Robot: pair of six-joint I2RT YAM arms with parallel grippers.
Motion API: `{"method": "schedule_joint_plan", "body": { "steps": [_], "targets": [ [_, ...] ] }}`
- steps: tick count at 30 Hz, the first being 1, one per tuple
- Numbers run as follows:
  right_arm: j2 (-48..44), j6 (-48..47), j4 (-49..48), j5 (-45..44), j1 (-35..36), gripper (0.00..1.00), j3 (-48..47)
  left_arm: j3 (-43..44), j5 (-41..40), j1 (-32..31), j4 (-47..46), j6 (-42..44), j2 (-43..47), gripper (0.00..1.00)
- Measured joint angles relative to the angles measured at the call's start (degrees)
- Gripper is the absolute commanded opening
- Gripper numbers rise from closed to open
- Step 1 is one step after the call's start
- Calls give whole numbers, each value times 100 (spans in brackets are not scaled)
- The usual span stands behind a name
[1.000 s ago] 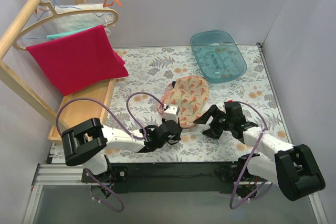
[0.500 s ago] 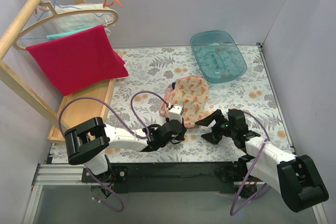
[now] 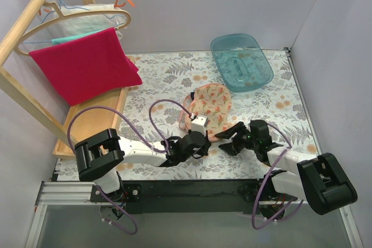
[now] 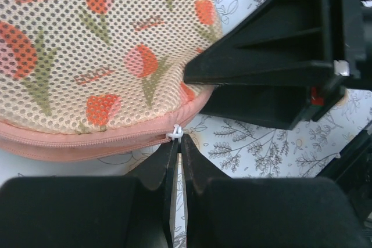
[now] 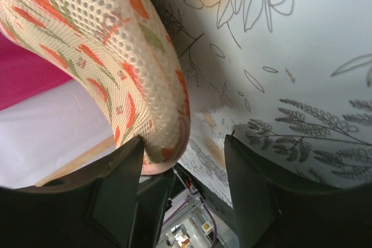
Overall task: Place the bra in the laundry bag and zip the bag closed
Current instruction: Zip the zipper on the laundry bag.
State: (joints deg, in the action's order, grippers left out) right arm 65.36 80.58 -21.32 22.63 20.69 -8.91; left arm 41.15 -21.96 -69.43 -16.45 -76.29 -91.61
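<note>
The peach-pink floral laundry bag lies in the middle of the table. My left gripper is at its near edge, shut on the small white zipper pull at the pink zipper seam. The bag's mesh fills the left wrist view, with the right gripper's black fingers just beyond. My right gripper is open at the bag's near right end. In the right wrist view the bag's rounded edge sits between the fingers, against the left finger. The bra is out of view.
A translucent teal tub stands at the back right. A red towel and hangers hang on a wooden rack at the left, above a wooden shelf. Purple cables loop over the left arm.
My left gripper has slid to the right along the bag's near edge. My right gripper has lowered and come in closer to the bag's end.
</note>
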Motion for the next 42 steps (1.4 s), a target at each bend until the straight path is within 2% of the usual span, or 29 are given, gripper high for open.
{"method": "schedule_joint_plan", "body": {
  "steps": [1,3,4,5,6,7,10,13,20,29,33,34,35,37,42],
  "targets": [
    [136,11,-72,13,2,50,-50,20,28,-9,4,2,-2,0],
    [323,26,-201,44,2,40,-114,63,72,-20,22,7,-17,0],
    [378,26,-278,48,2,29,-127,85,92,-26,26,7,-42,0],
    [404,26,-313,50,2,24,-140,105,111,-33,35,9,-76,0],
    [409,7,-343,39,2,22,-140,107,122,-39,42,9,-94,0],
    [407,13,-365,33,0,13,-140,109,125,-44,92,7,-96,0],
    [385,-24,-411,59,-55,1,-133,61,96,-50,120,0,-81,0],
    [315,-166,-466,227,-258,1,-68,-116,39,-57,81,-17,37,0],
    [382,-916,-181,789,-719,1,-92,-839,-271,-96,162,-212,973,0],
    [1445,-2546,1025,664,-905,1,-1613,-1338,-903,-90,1012,-319,1456,0],
    [1585,-2898,1204,715,-907,6,-1867,-1338,-942,-90,1147,-352,1453,0],
    [1580,-2942,1226,745,-907,6,-1869,-1331,-942,-90,1152,-358,1447,3],
    [1578,-2975,1263,763,-907,7,-1869,-1320,-940,-90,1139,-361,1438,10],
    [1556,-2999,1316,789,-907,8,-1864,-1263,-922,-90,1078,-319,1368,28],
    [1370,-3001,1384,857,-907,10,-1777,-861,-678,-87,584,109,815,34]
  ]
}}
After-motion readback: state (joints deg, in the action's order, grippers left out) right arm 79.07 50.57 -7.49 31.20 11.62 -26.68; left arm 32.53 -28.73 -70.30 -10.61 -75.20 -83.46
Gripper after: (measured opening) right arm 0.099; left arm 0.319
